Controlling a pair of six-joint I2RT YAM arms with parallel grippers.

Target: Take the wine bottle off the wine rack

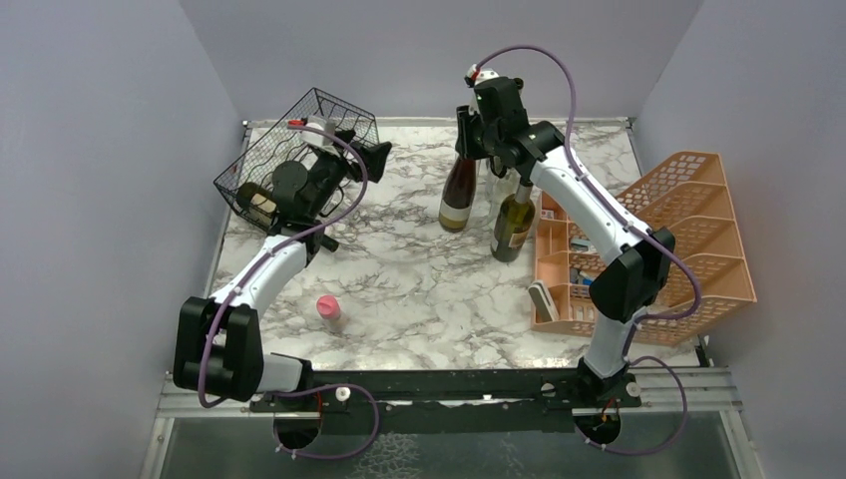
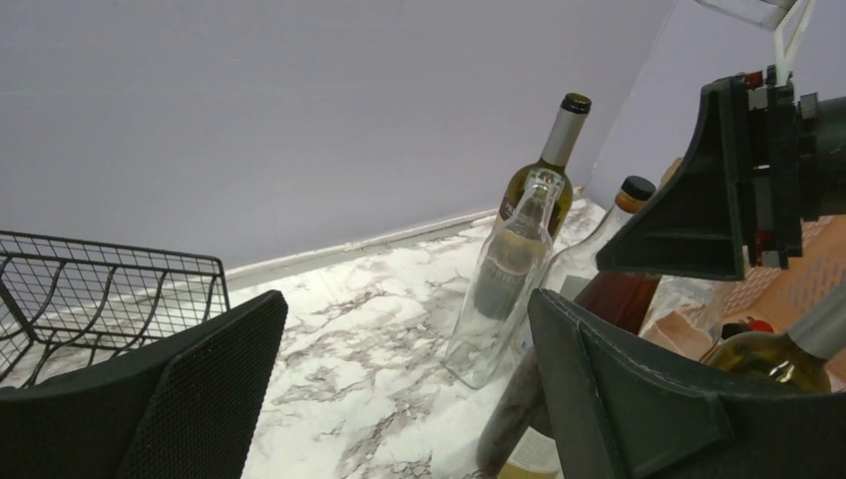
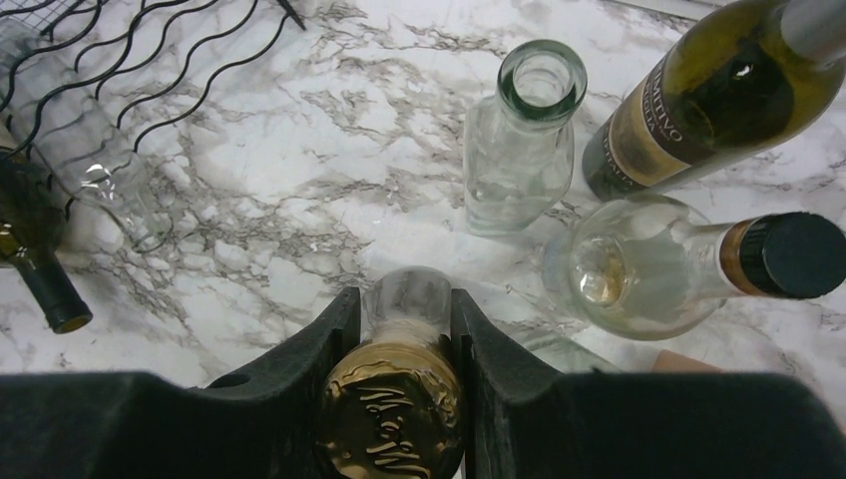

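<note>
The right gripper point(image 3: 404, 299) pinches the neck of the wine bottle point(image 3: 394, 419) just under its gold foil cap, one black finger pressed to each side. In the top view this gripper point(image 1: 471, 135) sits over the wine bottle point(image 1: 459, 195), a reddish one with a cream label, which stands upright at the far middle of the marble table point(image 1: 419, 289), well apart from the wine rack point(image 1: 299, 140). Whether its base rests on the marble or hangs just above it cannot be told

Close around it stand a clear empty bottle point(image 3: 524, 140) with no cap, a round clear bottle point(image 3: 638, 264) with a black cap, and a dark green bottle point(image 3: 708, 100) with a tan label. The peach organizer point(image 1: 678, 230) is beyond them at the right edge

The left gripper point(image 2: 404, 309) has its fingers spread wide with nothing between them. It hangs just beside the right side of the wine rack, which sits tipped in the far left corner. A dark bottle point(image 1: 261, 205) lies in the rack's lower cells, and a small pink-capped bottle point(image 1: 327, 309) stands alone on the near part of the table
</note>
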